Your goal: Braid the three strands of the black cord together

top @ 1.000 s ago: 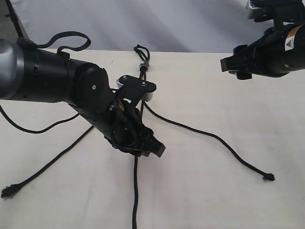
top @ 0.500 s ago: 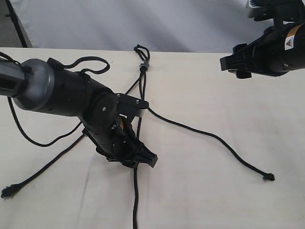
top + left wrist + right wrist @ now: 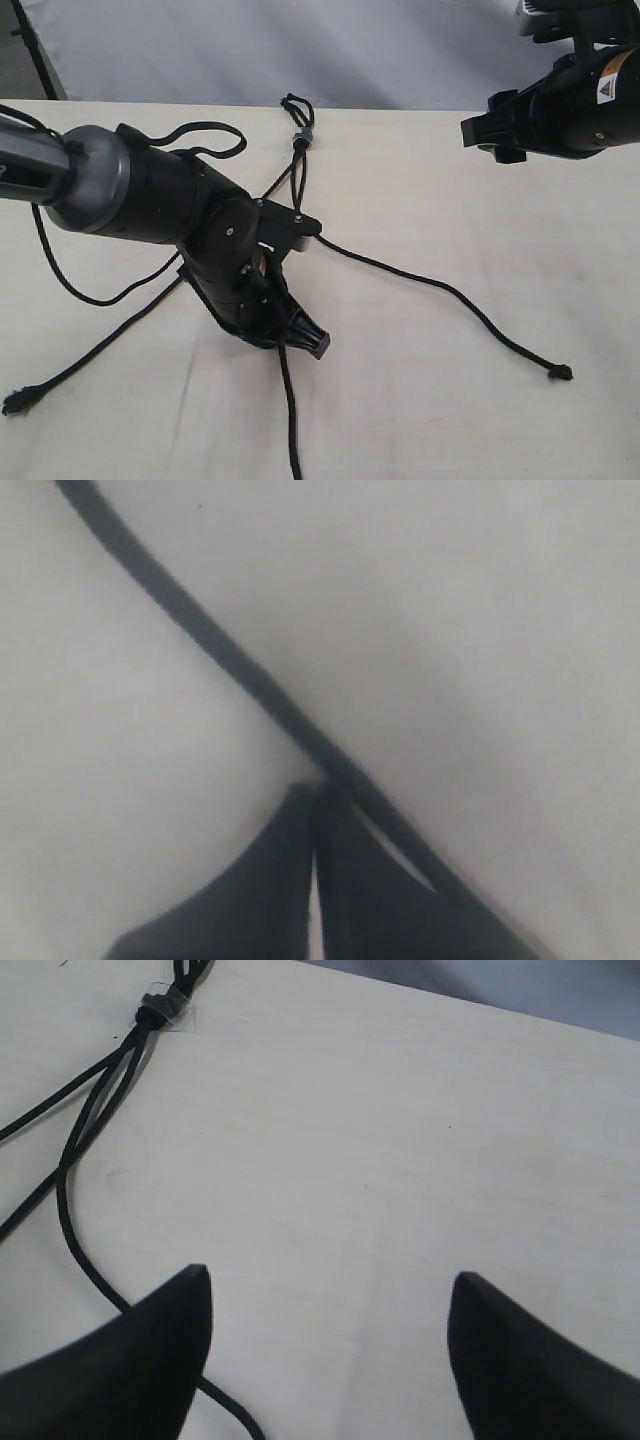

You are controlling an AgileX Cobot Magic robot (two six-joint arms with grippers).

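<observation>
Black cord on the pale table, as seen from your console: how much of the braid is made? — Desk

One crossing that I can see. From the loop and grey band at the far edge, the three strands fan out toward the near edge, each lying on its own. They run close together only just below the band, where the right strand crosses the middle one. — Operator

Where does each strand lie? — Desk

The left strand runs out to the near left corner and ends in a knot on the table. The right strand sweeps off to the right, and its end knot lies well apart from the others. The middle strand drops toward the near edge, passing under my left gripper. — Operator

And the grippers? — Desk

My left one is down at the table on the middle strand, jaws closed. In its wrist picture the strand meets the fingertips and runs on along one of them. I cannot tell whether it is pinched or only lying beside. My right gripper hangs above the far right of the table, jaws wide apart, holding nothing. — Operator

What is left? — Desk

By my reckoning, nearly all of it: every crossing after the first, down to the knots. — Operator
</observation>
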